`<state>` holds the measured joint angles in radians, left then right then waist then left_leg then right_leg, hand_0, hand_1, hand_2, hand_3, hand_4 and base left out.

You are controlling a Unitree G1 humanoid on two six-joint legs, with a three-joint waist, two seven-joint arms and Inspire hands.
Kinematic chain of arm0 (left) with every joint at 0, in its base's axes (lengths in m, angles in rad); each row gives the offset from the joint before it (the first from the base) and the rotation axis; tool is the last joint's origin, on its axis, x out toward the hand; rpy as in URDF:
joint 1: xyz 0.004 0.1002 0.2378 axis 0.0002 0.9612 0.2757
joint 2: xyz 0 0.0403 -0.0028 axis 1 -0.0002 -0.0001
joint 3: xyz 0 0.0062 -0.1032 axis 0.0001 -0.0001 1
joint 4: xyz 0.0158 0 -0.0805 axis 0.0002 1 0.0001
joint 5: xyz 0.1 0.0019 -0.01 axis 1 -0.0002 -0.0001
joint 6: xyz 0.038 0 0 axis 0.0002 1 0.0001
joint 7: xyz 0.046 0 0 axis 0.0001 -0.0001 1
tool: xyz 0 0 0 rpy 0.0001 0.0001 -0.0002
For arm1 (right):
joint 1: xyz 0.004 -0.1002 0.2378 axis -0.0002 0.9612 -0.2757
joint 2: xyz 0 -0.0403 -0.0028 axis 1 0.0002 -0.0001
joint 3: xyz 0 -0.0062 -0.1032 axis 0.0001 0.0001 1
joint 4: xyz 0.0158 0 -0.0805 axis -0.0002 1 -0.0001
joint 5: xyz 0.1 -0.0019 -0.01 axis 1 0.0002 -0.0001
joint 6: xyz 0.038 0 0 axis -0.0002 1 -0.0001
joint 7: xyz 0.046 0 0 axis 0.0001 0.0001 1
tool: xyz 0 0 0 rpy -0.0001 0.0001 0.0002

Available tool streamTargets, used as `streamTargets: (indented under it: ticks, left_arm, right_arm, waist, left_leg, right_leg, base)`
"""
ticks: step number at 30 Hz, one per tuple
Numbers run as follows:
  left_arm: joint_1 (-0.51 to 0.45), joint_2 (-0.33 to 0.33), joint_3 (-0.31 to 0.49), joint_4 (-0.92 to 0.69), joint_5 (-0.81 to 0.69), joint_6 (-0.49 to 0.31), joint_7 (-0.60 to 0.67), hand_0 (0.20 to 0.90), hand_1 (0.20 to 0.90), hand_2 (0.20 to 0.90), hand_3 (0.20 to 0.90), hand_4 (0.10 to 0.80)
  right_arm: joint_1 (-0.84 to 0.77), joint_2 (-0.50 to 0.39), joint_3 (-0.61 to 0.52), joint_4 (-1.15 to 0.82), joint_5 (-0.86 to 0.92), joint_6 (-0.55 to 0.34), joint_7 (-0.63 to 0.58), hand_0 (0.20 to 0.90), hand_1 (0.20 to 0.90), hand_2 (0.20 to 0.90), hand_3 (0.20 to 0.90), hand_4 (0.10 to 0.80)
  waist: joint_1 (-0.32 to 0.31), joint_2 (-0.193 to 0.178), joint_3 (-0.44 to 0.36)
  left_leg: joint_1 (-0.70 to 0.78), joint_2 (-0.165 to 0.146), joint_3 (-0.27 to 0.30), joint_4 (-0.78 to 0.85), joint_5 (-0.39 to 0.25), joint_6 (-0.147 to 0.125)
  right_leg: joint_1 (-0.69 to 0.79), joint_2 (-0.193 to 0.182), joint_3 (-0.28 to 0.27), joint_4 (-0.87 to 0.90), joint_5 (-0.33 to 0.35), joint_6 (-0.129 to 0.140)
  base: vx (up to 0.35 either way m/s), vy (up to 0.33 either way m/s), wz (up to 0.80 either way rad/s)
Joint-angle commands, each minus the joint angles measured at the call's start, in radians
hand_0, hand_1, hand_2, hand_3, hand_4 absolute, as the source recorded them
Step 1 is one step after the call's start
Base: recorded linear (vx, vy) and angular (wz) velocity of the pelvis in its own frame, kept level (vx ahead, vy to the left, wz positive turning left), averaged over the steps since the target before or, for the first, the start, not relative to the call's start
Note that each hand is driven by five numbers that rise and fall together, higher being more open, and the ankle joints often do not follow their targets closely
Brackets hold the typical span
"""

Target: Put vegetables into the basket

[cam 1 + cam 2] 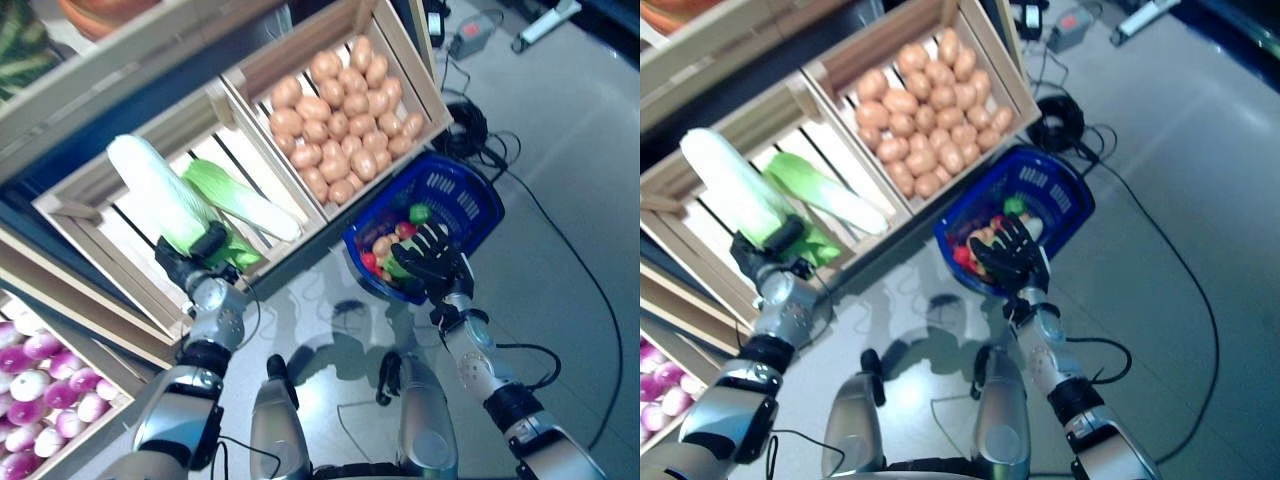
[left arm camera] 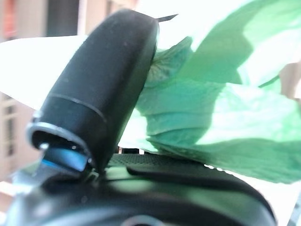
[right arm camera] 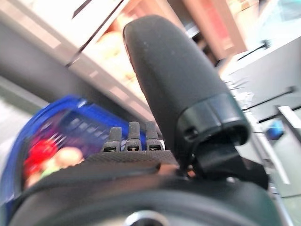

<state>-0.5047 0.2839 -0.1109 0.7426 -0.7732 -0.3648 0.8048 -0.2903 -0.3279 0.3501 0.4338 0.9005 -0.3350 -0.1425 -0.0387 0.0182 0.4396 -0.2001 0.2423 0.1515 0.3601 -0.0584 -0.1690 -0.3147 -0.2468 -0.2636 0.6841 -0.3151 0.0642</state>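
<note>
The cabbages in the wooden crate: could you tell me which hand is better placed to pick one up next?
Probably the left hand: it sits at the crate's front edge, already gripping the leafy end of a cabbage. The right hand, fingers spread, hovers over the blue basket, away from the crate.

Basket: blue plastic, slotted walls, standing on the floor just below the corner of the crate of brown potatoes. It holds a mix of small vegetables: red, green and tan pieces, piled toward the near side.

Cabbages: two long napa-type heads in the slatted wooden crate beside the potato crate. The larger cabbage is pale white-green and lies lengthwise; its leafy green end is at the crate's near edge. The second cabbage lies just beside it, green leaves at the upper end, white stalk pointing toward the potato crate.
</note>
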Motion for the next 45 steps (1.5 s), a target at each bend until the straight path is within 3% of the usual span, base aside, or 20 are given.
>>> streamTargets:
  ticks: [1, 4, 5, 7, 18, 25, 39, 45]
  left_arm:
    - [0.065, 0.010, -0.036, -0.158, 0.248, -0.153, 0.032, 0.300, 0.300, 0.300, 0.300, 0.400]
    - [0.103, -0.004, -0.066, -0.219, 0.319, -0.129, 0.027, 0.300, 0.300, 0.300, 0.300, 0.400]
    - [0.128, 0.002, -0.099, -0.271, 0.385, -0.111, -0.009, 0.300, 0.300, 0.300, 0.300, 0.400]
    - [0.141, 0.009, -0.112, -0.301, 0.413, -0.097, -0.060, 0.300, 0.300, 0.300, 0.300, 0.400]
    - [0.078, 0.066, -0.200, -0.412, 0.597, -0.060, -0.283, 0.300, 0.300, 0.300, 0.300, 0.400]
    - [0.016, 0.127, -0.259, -0.439, 0.691, -0.078, -0.383, 0.300, 0.300, 0.300, 0.300, 0.400]
    - [-0.050, 0.144, -0.364, -0.443, 0.884, -0.141, -0.391, 0.300, 0.300, 0.300, 0.300, 0.400]
    - [-0.064, 0.165, -0.408, -0.446, 1.000, -0.178, -0.377, 0.300, 0.300, 0.300, 0.300, 0.400]
  right_arm:
    - [0.042, 0.091, -0.020, -0.107, -0.079, -0.110, 0.079, 0.900, 0.900, 0.900, 0.900, 0.800]
    - [0.057, 0.086, -0.020, -0.145, -0.060, -0.107, 0.165, 0.900, 0.900, 0.900, 0.900, 0.800]
    - [0.054, 0.078, -0.027, -0.173, -0.035, -0.102, 0.262, 0.900, 0.900, 0.900, 0.900, 0.800]
    - [0.055, 0.070, -0.033, -0.198, -0.043, -0.090, 0.300, 0.900, 0.900, 0.900, 0.900, 0.800]
    - [-0.124, -0.047, -0.071, -0.226, -0.116, 0.060, 0.336, 0.900, 0.900, 0.900, 0.900, 0.800]
    - [-0.233, -0.048, -0.084, -0.175, 0.061, 0.169, 0.435, 0.900, 0.900, 0.900, 0.900, 0.800]
    - [-0.291, 0.034, -0.084, -0.053, 0.300, 0.217, 0.462, 0.900, 0.900, 0.900, 0.900, 0.800]
    - [-0.291, 0.062, -0.086, -0.080, 0.378, 0.208, 0.541, 0.900, 0.900, 0.900, 0.900, 0.800]
  waist:
    - [0.016, -0.040, -0.181]
    - [0.025, -0.040, -0.221]
    - [0.034, -0.041, -0.246]
    - [0.038, -0.040, -0.265]
    - [0.065, -0.058, -0.349]
    - [0.073, -0.061, -0.367]
    - [0.084, -0.052, -0.389]
    - [0.078, -0.050, -0.397]
  left_leg:
    - [0.123, -0.062, 0.044, -0.029, -0.039, 0.093]
    - [0.182, -0.070, 0.051, -0.106, -0.013, 0.088]
    - [0.221, -0.077, 0.047, -0.161, 0.010, 0.083]
    - [0.243, -0.084, 0.044, -0.200, 0.024, 0.083]
    - [0.372, -0.093, 0.061, -0.414, 0.072, 0.068]
    - [0.397, -0.095, 0.055, -0.432, 0.062, 0.073]
    - [0.434, -0.092, 0.037, -0.440, 0.045, 0.069]
    - [0.433, -0.090, 0.042, -0.442, 0.044, 0.068]
  right_leg:
    - [0.238, -0.030, -0.009, -0.312, 0.174, 0.027]
    - [0.307, -0.016, -0.027, -0.401, 0.202, 0.037]
    - [0.354, -0.005, -0.037, -0.467, 0.228, 0.044]
    - [0.377, 0.001, -0.044, -0.505, 0.246, 0.051]
    - [0.496, 0.030, -0.102, -0.705, 0.344, 0.085]
    - [0.508, 0.044, -0.108, -0.694, 0.328, 0.077]
    - [0.554, 0.056, -0.101, -0.717, 0.317, 0.071]
    - [0.553, 0.057, -0.097, -0.722, 0.318, 0.073]
  base:
    - [0.218, -0.092, 0.16]
    - [0.154, -0.073, 0.21]
    - [0.141, -0.077, 0.13]
    - [0.130, -0.073, 0.12]
    - [0.083, -0.056, 0.09]
    - [0.034, -0.036, 0.02]
    - [0.029, -0.014, -0.01]
    - [-0.002, 0.000, -0.01]
